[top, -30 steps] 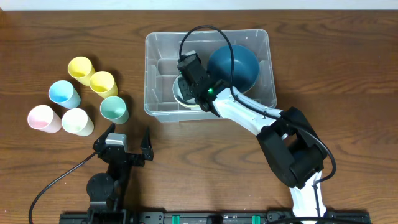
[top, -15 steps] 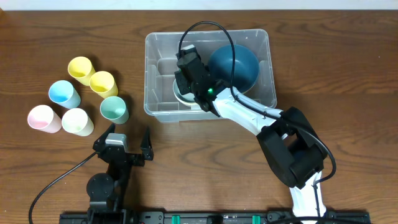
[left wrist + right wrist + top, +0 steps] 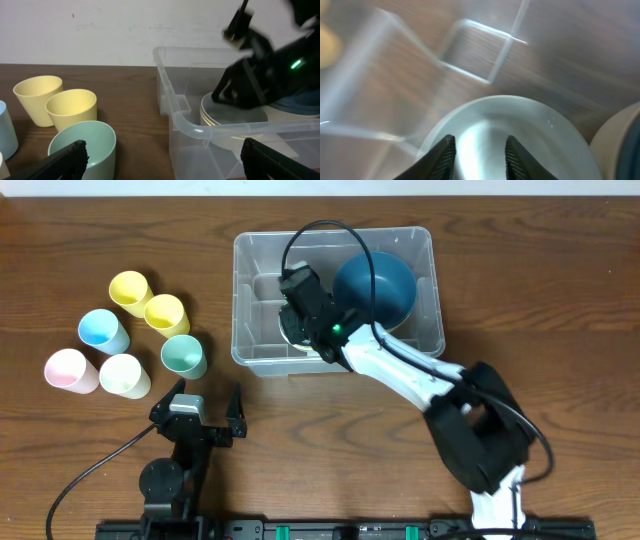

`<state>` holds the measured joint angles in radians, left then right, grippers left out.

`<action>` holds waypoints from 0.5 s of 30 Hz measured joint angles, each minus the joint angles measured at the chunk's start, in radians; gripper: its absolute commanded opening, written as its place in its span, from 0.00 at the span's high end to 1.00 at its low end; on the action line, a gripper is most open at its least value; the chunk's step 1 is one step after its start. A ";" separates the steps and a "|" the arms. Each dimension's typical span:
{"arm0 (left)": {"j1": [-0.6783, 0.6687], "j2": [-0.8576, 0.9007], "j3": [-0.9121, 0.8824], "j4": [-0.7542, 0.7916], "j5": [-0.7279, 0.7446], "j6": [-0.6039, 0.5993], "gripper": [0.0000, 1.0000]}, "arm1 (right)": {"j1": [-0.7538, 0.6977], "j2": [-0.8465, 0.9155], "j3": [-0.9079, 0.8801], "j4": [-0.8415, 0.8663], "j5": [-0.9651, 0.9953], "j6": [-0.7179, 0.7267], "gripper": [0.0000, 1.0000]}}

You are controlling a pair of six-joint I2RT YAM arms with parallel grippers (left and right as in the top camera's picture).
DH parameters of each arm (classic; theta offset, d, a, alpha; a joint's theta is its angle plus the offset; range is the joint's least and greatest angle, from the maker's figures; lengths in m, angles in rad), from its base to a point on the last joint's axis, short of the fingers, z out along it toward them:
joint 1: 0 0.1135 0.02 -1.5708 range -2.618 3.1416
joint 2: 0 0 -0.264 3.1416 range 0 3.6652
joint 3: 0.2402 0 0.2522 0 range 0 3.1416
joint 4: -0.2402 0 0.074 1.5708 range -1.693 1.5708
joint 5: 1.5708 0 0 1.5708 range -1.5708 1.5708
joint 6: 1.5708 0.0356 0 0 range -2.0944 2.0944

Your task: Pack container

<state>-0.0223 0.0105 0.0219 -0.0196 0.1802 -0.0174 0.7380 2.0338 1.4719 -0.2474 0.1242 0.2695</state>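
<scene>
The right gripper (image 3: 477, 152), jaws narrowly parted and empty over the pale bowl (image 3: 520, 120) at the container's (image 3: 240, 300) near left, risks tipping it against the blue bowl (image 3: 378, 285); the left gripper (image 3: 201, 402) gapes wide.

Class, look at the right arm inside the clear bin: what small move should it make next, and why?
Probably lift the right gripper straight up out of the container. Its fingers stand apart with nothing between them, the pale bowl already sits inside beside the dark blue bowl, and six cups wait on the table.
</scene>
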 measured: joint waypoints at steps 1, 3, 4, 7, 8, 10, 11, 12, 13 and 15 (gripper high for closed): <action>0.000 0.000 0.000 0.000 0.000 0.000 0.02 | 0.005 -0.024 0.000 -0.017 -0.010 -0.001 0.75; 0.000 0.000 0.000 0.000 0.000 0.000 0.02 | 0.017 -0.083 0.000 -0.042 -0.027 -0.001 0.79; 0.000 0.000 0.000 0.000 0.000 0.000 0.02 | 0.020 -0.106 0.001 -0.055 -0.033 -0.003 0.81; 0.000 0.000 0.000 0.000 0.000 0.000 0.02 | 0.027 -0.153 0.006 -0.102 -0.053 -0.001 0.85; 0.000 0.000 0.000 0.000 0.000 0.000 0.02 | 0.030 -0.158 0.009 -0.125 -0.060 0.000 0.87; 0.000 0.000 0.000 0.000 0.000 0.000 0.02 | 0.031 -0.157 0.011 -0.179 -0.076 0.001 0.88; 0.000 0.000 0.000 0.000 0.000 0.000 0.02 | 0.031 -0.155 0.011 -0.199 -0.081 0.004 0.89; 0.000 0.000 0.000 0.000 0.000 0.000 0.02 | 0.032 -0.152 0.010 -0.229 -0.088 0.007 0.89; 0.000 0.000 0.000 0.000 0.000 0.000 0.02 | 0.032 -0.151 0.010 -0.243 -0.092 0.009 0.90; 0.000 0.000 0.000 0.000 0.000 0.000 0.02 | 0.032 -0.149 0.010 -0.269 -0.106 0.012 0.90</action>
<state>-0.0223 0.0105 0.0219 -0.0196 0.1802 -0.0174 0.7700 1.8851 1.4822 -0.5167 0.0177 0.2817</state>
